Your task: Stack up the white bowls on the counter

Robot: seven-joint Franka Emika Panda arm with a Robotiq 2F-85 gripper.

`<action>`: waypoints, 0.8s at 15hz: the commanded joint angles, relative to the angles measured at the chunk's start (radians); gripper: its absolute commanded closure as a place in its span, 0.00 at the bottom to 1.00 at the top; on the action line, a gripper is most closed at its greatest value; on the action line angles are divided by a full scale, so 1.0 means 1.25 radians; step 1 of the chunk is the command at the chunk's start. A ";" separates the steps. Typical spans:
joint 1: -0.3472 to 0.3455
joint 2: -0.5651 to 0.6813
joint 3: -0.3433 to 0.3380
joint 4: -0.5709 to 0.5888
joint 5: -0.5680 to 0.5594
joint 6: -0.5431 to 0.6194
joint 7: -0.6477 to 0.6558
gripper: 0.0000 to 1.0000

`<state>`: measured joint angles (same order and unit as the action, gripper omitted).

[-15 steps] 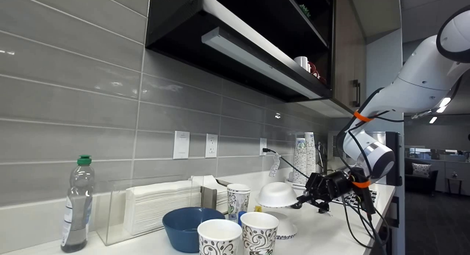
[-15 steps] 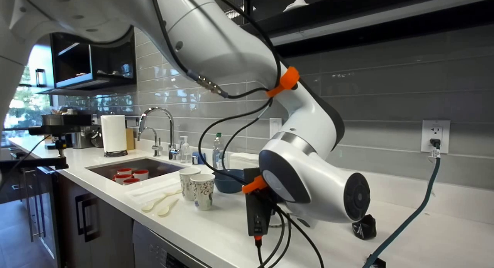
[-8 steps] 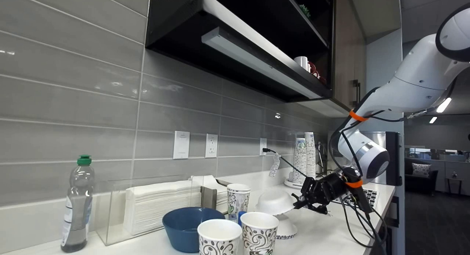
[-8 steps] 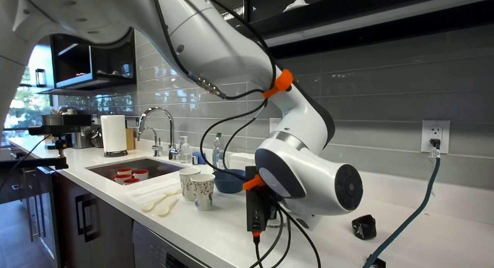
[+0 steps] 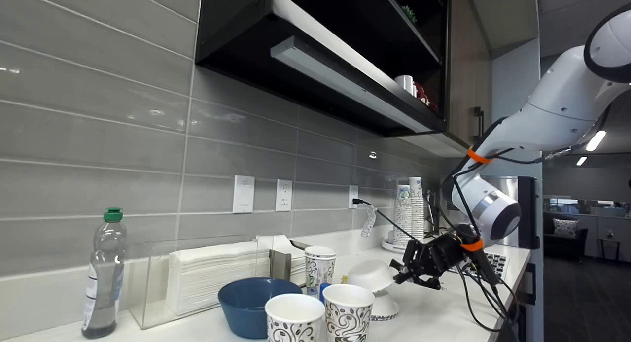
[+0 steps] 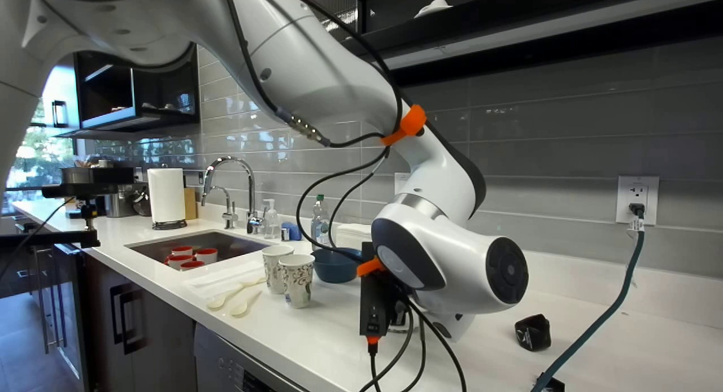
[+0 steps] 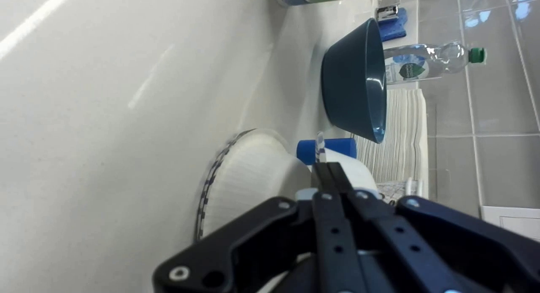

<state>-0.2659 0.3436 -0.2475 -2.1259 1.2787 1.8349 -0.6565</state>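
The upper white bowl is bottom-up and tilted over the lower white bowl, which lies rim down on the desk, between its wall edge and its front edge. The side of the upper white bowl by the fingers is raised; whether the two bowls touch cannot be told. The fingers are pressed together with the thin rim of the upper white bowl caught between them. Near the bowls stand two patterned cups, and toward the wall edge from these the blue bowl. Napkins stand in a clear holder along the wall edge, a green-capped bottle beside it. Pale spoons lie toward the front edge, near the sink, which holds red-and-white mugs.
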 commanded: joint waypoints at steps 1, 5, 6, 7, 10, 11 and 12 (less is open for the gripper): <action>0.006 0.007 0.003 0.007 -0.025 0.021 0.042 1.00; 0.007 0.014 0.003 0.007 -0.031 0.034 0.070 1.00; 0.007 0.014 0.003 0.005 -0.033 0.037 0.077 1.00; 0.006 0.013 0.002 0.001 -0.034 0.039 0.086 1.00; 0.004 0.008 0.002 -0.005 -0.041 0.042 0.102 1.00; 0.005 0.009 0.003 -0.005 -0.046 0.047 0.110 1.00; 0.005 0.010 0.003 -0.006 -0.050 0.050 0.120 1.00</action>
<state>-0.2645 0.3611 -0.2458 -2.1273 1.2472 1.8742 -0.5553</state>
